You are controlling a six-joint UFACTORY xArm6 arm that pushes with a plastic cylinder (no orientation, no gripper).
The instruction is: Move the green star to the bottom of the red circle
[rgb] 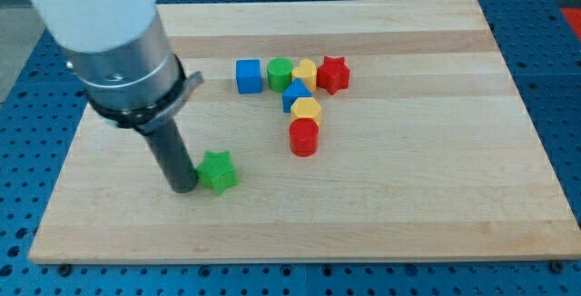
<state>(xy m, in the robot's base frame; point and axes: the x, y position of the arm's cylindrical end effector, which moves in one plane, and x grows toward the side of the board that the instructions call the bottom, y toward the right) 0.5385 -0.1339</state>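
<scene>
The green star (218,172) lies on the wooden board (408,187), below and to the left of the red circle (303,137). My tip (182,187) touches the star's left side. The red circle sits at the bottom of a cluster of blocks near the board's middle. A gap of about a block and a half separates the star from the red circle.
Above the red circle are a yellow hexagon (307,110), a blue triangle (294,93), a yellow block (305,72), a red star (334,74), a green circle (280,74) and a blue square (248,75). The arm's wide grey body (118,42) hangs over the board's left.
</scene>
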